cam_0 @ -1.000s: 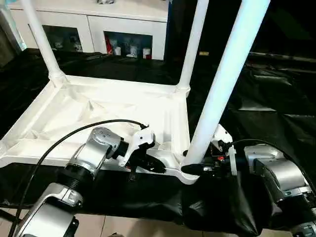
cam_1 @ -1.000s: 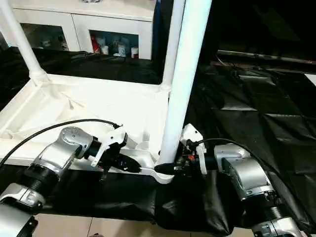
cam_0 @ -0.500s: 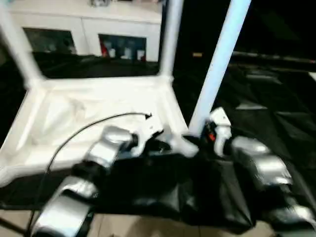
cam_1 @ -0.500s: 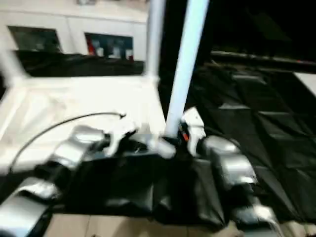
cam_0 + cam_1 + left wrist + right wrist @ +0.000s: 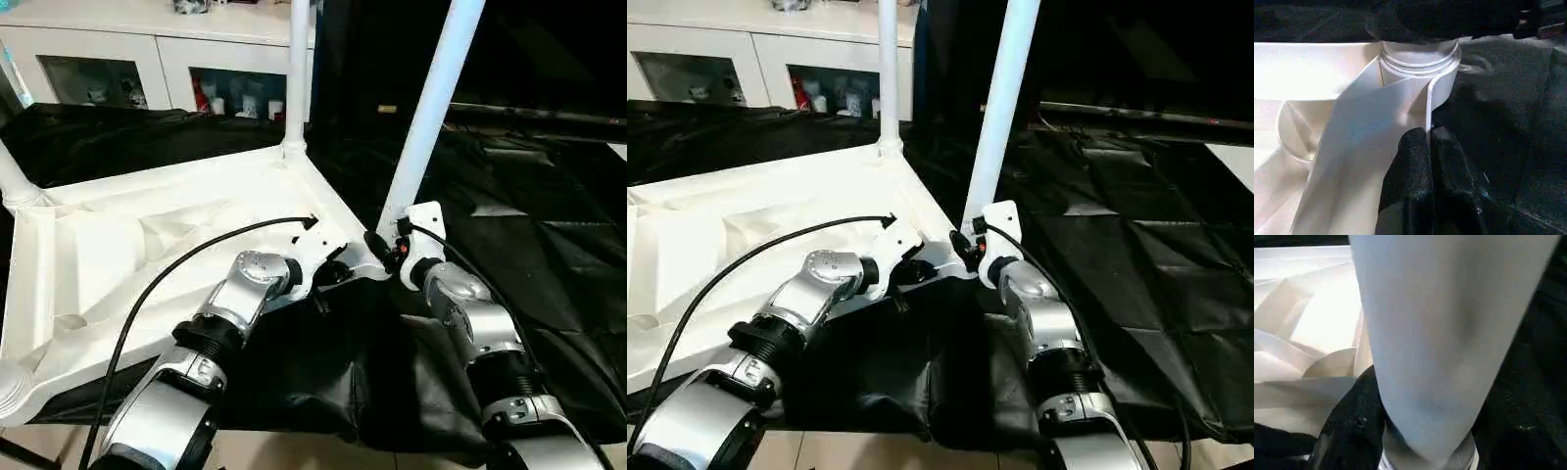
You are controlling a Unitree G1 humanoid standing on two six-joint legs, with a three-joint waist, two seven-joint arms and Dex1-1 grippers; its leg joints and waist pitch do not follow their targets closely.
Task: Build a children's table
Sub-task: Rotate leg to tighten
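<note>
Tabletop [image 5: 147, 255], white plastic, lies upside down on the black sheet [image 5: 549, 245] covering my worktop, its ribbed underside facing up toward my head camera. Four legs are in their corner sockets and stand upright: the near leg [image 5: 431, 108] at the corner by my hands, a far leg [image 5: 297, 69] at the corner beyond it, a third leg [image 5: 12, 176] at the left edge, and a fourth in the nearest left corner socket [image 5: 15, 387], mostly out of view.

My left gripper [image 5: 328, 274] has its fingers [image 5: 1420, 176] pressed together on the thin upright rim of the tabletop just beside the near leg's socket. My right gripper [image 5: 382, 250] sits at the base of the near leg, its fingers clasped around the tube just above the socket.

Behind the worktop stands a white cabinet [image 5: 176, 49] with glass doors and small items inside. I can read no brand, label or writing anywhere.
</note>
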